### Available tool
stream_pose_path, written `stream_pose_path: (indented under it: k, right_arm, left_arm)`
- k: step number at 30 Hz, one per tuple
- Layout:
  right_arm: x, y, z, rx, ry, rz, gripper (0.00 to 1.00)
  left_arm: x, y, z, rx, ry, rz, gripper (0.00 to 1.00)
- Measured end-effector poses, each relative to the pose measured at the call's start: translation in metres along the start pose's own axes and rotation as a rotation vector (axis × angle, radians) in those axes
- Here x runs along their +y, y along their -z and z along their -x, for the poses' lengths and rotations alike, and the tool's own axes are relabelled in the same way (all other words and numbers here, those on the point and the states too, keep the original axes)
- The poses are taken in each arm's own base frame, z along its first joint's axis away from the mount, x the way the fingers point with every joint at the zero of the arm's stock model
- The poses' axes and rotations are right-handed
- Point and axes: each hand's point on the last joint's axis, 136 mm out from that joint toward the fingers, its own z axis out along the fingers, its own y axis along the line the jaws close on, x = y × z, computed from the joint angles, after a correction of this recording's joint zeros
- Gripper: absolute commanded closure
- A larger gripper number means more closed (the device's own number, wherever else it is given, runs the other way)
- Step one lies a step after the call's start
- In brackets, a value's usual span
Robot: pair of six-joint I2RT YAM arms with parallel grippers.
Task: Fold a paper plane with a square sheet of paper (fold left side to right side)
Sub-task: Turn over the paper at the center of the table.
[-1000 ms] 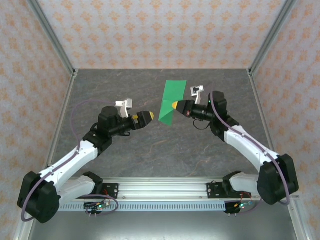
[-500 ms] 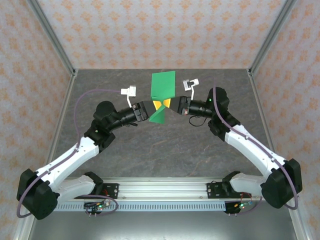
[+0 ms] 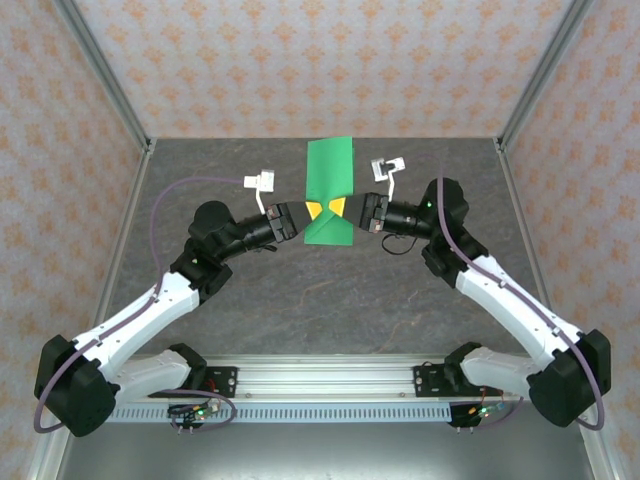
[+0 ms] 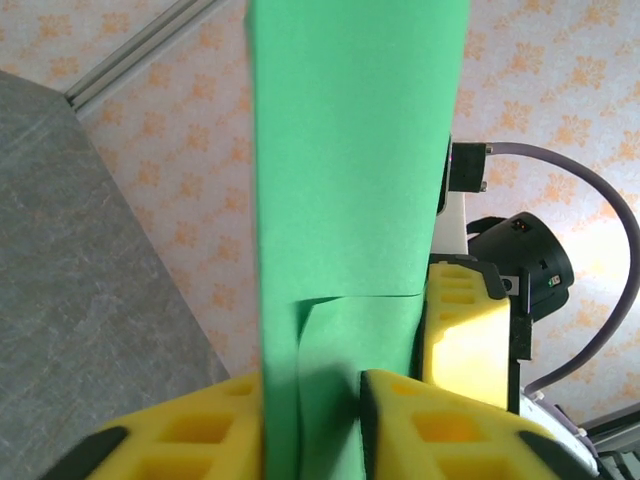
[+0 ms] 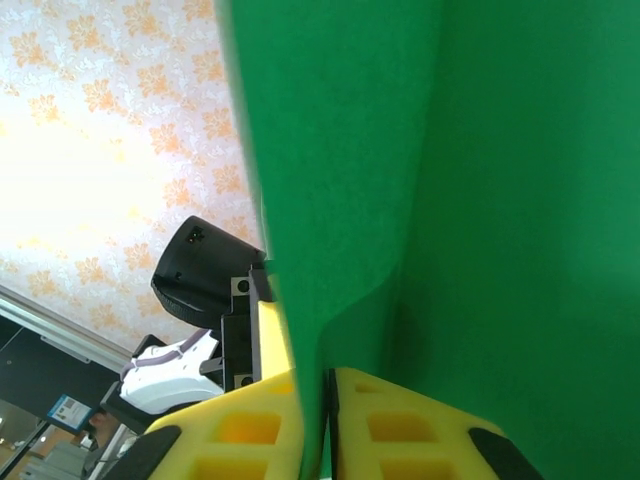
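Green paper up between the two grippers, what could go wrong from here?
The green paper hangs above the table, with the right gripper pinching it and the left gripper straddling it. Releasing one side early could drop it. Pulling the arms apart could tear or unfold it.

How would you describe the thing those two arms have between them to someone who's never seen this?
On the grey table, look toward the far middle, where the two arms meet. Pinched by the right gripper, with the left gripper still open around it, is a folded paper strip, the only bright green thing there.
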Motion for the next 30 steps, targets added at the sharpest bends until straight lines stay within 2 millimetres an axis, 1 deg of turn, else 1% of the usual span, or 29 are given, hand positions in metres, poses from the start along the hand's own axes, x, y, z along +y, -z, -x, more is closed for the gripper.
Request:
stream_pose_path:
  k: [2, 3, 5, 8, 9, 11, 13, 14, 16, 18, 21, 23, 26, 30]
  right_arm:
    - [-0.002, 0.001, -0.001, -0.003, 0.003, -0.014, 0.77]
    - [-0.005, 0.002, -0.002, -0.001, 0.001, -0.029, 0.74]
    - [-0.013, 0.004, -0.006, 0.004, -0.001, -0.074, 0.69]
    - [-0.029, 0.012, -0.013, 0.012, 0.004, -0.173, 0.57]
    - [-0.034, 0.015, -0.015, 0.012, 0.010, -0.216, 0.53]
    - [-0.045, 0.024, -0.016, 0.003, 0.026, -0.313, 0.52]
    - [-0.057, 0.038, -0.014, -0.018, 0.049, -0.436, 0.48]
    - [-0.063, 0.045, -0.012, -0.031, 0.060, -0.501, 0.47]
    - [-0.079, 0.065, -0.009, -0.063, 0.080, -0.651, 0.45]
    - [-0.099, 0.089, -0.010, -0.088, 0.084, -0.823, 0.44]
    - [-0.128, 0.130, -0.017, -0.102, 0.076, -1.077, 0.38]
    - [-0.140, 0.157, -0.023, -0.116, 0.078, -1.216, 0.34]
    - [-0.150, 0.193, -0.034, -0.145, 0.089, -1.370, 0.26]
    - [-0.151, 0.229, -0.043, -0.205, 0.112, -1.499, 0.16]
  left_arm:
    - [0.001, 0.000, 0.000, -0.001, -0.005, 0.004, 0.85]
    - [0.001, 0.000, -0.001, 0.001, -0.006, 0.007, 0.87]
    - [0.003, 0.001, -0.004, 0.007, -0.014, 0.024, 0.87]
    - [0.008, 0.008, -0.006, 0.009, -0.038, 0.072, 0.90]
    - [0.011, 0.010, -0.007, 0.011, -0.050, 0.096, 0.92]
    - [0.020, 0.016, -0.011, 0.017, -0.080, 0.161, 0.95]
    - [0.029, 0.021, -0.016, 0.035, -0.130, 0.246, 1.00]
    - [0.035, 0.023, -0.020, 0.047, -0.158, 0.292, 1.00]
    - [0.048, 0.028, -0.030, 0.082, -0.212, 0.395, 1.00]
    - [0.065, 0.034, -0.044, 0.134, -0.274, 0.523, 1.00]
    - [0.093, 0.045, -0.063, 0.211, -0.355, 0.714, 1.00]
    - [0.112, 0.057, -0.073, 0.261, -0.412, 0.856, 1.00]
    - [0.133, 0.074, -0.076, 0.306, -0.497, 1.074, 1.00]
    - [0.148, 0.087, -0.066, 0.306, -0.578, 1.336, 1.00]
